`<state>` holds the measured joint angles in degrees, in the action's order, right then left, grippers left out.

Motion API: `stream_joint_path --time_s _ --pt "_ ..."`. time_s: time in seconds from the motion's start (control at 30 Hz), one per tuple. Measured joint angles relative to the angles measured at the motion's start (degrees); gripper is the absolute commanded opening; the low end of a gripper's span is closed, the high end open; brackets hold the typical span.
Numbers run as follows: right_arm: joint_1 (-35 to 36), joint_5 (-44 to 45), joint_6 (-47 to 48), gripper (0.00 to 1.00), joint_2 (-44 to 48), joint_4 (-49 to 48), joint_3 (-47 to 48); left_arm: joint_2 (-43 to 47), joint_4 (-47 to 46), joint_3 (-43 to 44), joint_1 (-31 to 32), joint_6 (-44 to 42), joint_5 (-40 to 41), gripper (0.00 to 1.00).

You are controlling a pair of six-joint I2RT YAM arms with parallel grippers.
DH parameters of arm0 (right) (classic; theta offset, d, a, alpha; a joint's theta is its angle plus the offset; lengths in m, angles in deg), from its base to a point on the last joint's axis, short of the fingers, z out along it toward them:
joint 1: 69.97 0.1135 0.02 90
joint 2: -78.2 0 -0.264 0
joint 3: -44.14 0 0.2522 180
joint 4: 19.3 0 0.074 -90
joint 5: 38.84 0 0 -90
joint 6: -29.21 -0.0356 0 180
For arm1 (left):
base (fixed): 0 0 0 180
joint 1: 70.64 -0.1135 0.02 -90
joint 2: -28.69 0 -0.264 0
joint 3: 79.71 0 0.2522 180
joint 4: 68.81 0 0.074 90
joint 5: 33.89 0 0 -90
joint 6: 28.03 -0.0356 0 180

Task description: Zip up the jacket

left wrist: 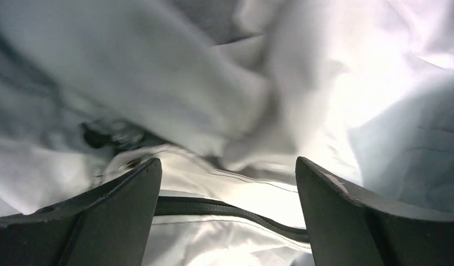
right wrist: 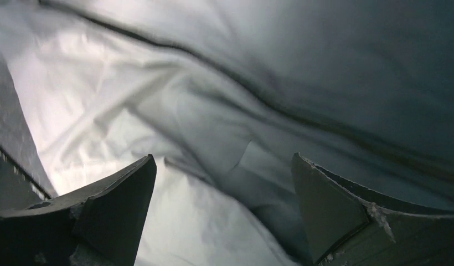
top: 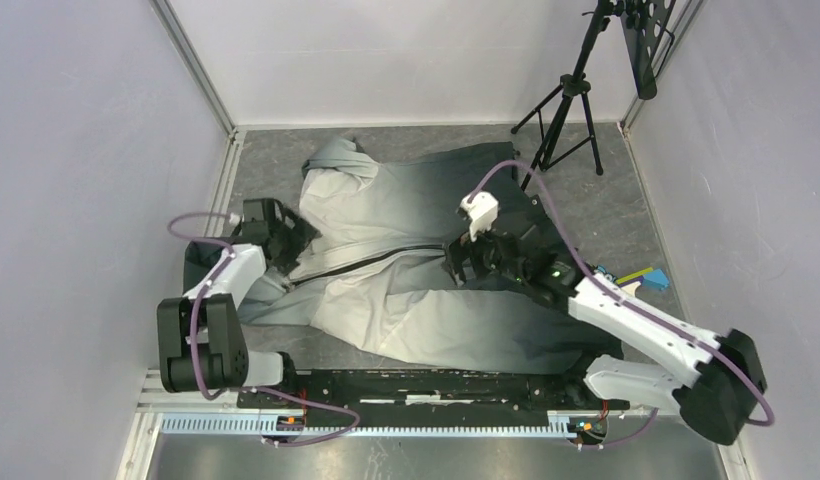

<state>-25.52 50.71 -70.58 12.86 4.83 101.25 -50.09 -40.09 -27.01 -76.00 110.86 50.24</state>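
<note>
zipper of jacket ran left-right across desk; left gripper gaped empty astride its left-edge end; right gripper gaped empty near the other end

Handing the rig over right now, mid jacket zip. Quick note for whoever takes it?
Left gripper: open, at the light grey end of the jacket. The zipper passes under the gap and nothing is clamped.
Right gripper: open, over darker fabric farther along the zipper line. It holds nothing.
Jacket: spread on the table, light end left, dark end right.
Done: cannot tell how far it is zipped; no view shows the slider.
Left: probably find the slider, pin the fabric with one gripper and pull with the other.
</note>
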Motion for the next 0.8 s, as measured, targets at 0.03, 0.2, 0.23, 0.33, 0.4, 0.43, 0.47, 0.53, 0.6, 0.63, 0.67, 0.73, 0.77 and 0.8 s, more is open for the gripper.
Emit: stream_joint_path --time_s 0.03,0.2,0.23,0.33,0.4,0.43,0.47,0.53,0.6,0.63,0.67,0.73,0.77,0.8 --pt "0.00 1.88 0.44 0.98 1.62 1.55 1.70 0.85 1.62 1.77 0.48 -2.36 0.46 0.99" --pt "-0.11 11.19 3.89 0.98 9.40 4.33 10.47 10.38 5.62 13.51 10.49 -14.03 1.88 1.00" --pt "-0.11 13.35 5.27 0.98 10.99 4.85 12.17 13.44 5.57 15.85 12.94 -16.35 1.27 1.00" --pt "-0.11 18.95 9.84 0.98 15.87 5.14 16.57 21.20 4.33 21.86 16.41 -22.14 -6.51 1.00" --pt "-0.22 21.92 12.44 0.98 19.02 4.68 18.47 23.67 2.08 26.10 17.38 -24.39 -13.27 1.00" --pt "-0.22 23.08 13.38 0.98 20.39 4.31 19.10 24.20 0.74 27.58 17.99 -24.90 -15.76 1.00" --pt "-0.26 24.26 14.36 0.98 21.84 3.87 19.76 24.68 -0.83 29.14 19.04 -25.49 -18.47 1.00" --pt "-0.26 26.23 15.50 0.98 24.06 3.37 20.74 25.27 -3.19 31.32 21.14 -26.51 -22.21 1.00" --pt "-0.26 28.68 16.48 0.98 26.01 2.93 21.70 25.42 -4.66 33.31 22.82 -27.63 -25.38 1.00" --pt "-0.26 29.75 16.87 0.98 26.75 2.71 22.01 25.62 -5.01 34.03 23.12 -28.20 -26.27 1.00" --pt "-0.26 30.80 17.22 0.98 27.43 2.43 22.12 26.05 -5.35 34.58 23.19 -28.70 -26.40 1.00" --pt "-0.26 32.59 17.70 0.98 29.11 1.92 21.97 27.54 -6.36 34.80 23.17 -29.88 -25.97 1.00" --pt "-0.28 33.03 17.81 0.98 30.18 0.85 21.24 28.46 -6.75 34.73 23.12 -30.38 -25.62 1.00" --pt "-0.31 33.33 17.81 0.98 31.34 0.15 20.35 29.77 -7.74 34.40 23.12 -30.67 -25.07 1.00"
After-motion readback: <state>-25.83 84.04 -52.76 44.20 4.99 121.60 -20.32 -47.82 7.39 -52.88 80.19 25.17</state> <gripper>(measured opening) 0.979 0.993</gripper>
